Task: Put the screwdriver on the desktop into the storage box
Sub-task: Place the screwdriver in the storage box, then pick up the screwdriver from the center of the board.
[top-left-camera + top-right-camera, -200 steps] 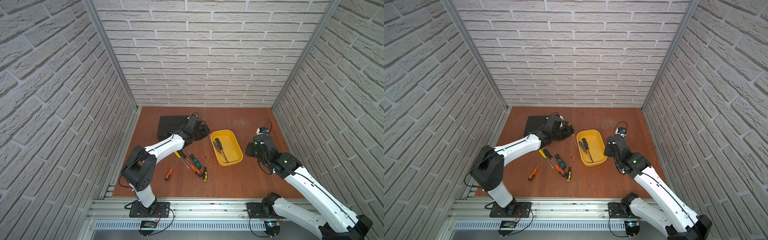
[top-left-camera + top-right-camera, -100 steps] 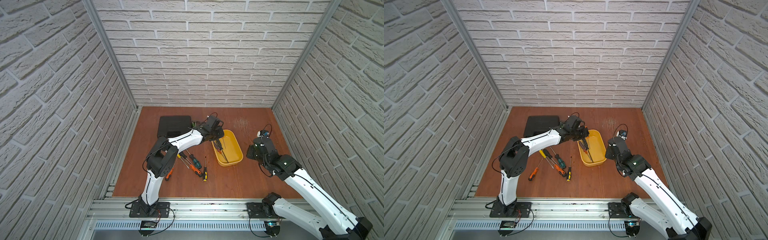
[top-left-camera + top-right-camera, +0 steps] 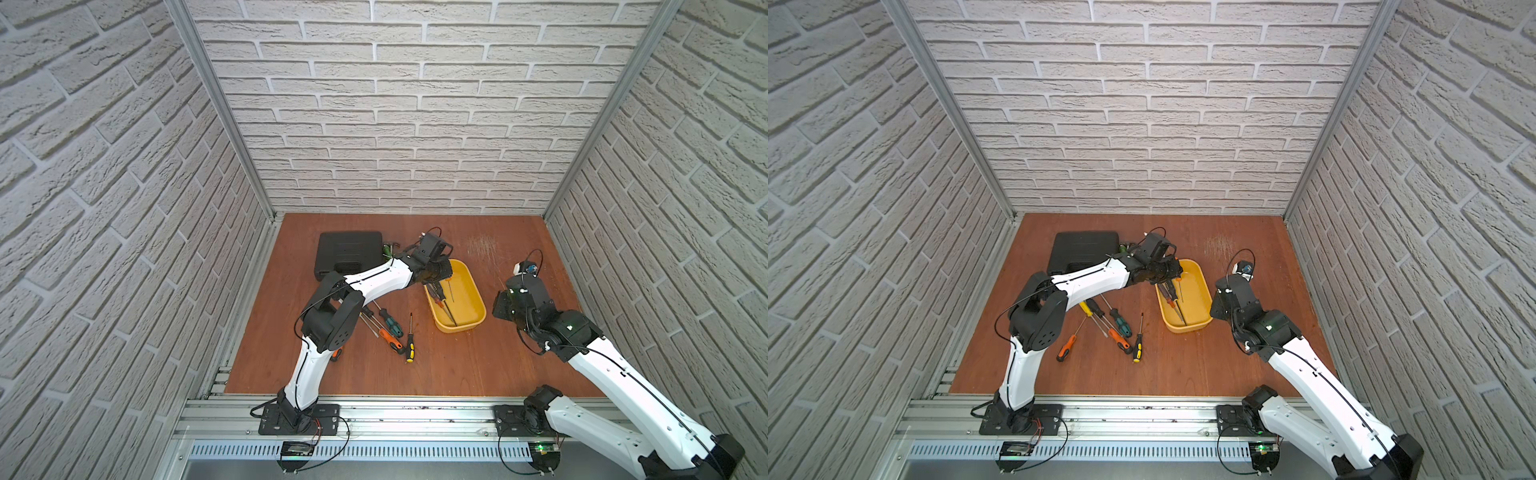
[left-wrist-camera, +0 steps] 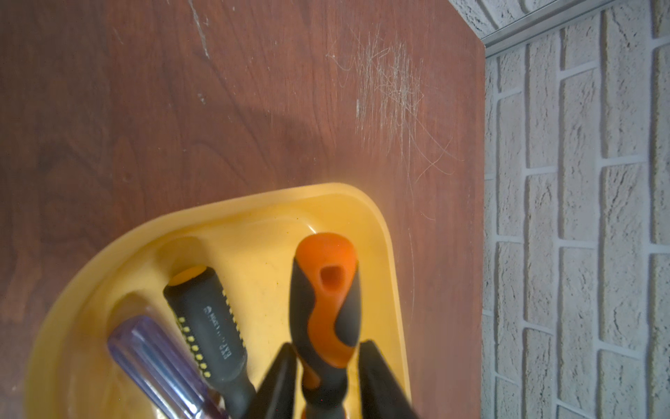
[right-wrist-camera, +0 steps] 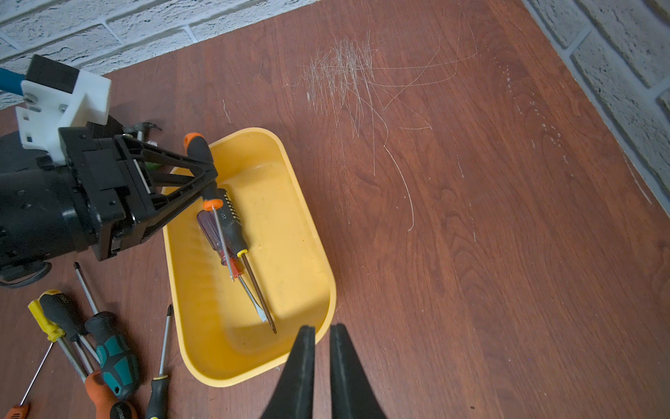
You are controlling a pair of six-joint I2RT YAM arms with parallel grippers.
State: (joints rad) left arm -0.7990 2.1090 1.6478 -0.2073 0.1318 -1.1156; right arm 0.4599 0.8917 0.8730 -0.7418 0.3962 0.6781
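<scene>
**Release phase over the storage box.** Within the last second the left arm had swung from beside the black tool case, near the desktop's far-left corner, across to the storage box. It carried the orange-and-black screwdriver.

The left gripper stood over the box's far end. Its jaws bracketed the handle closely; whether they still pinched it or had begun to let go could not be told. The screwdriver hung tilted, handle above the far rim. Its shaft slanted down beside two screwdrivers already lying in the box: a black-and-yellow one and a translucent purple-handled one.

By judgement, delivery of this tool lacked only a full release. Several loose screwdrivers remained on the desktop between the box and the left edge, so the task was unfinished.

The right gripper, jaws almost together and empty, hovered just beside the box's near end, on the side toward the right edge.

**Open room.** Bare board lay from the box to the far edge, past the scratched patch, and along the near edge. A retreat toward the left edge would pass over the loose tools, so lifting clear of the box wall first seemed prudent.
</scene>
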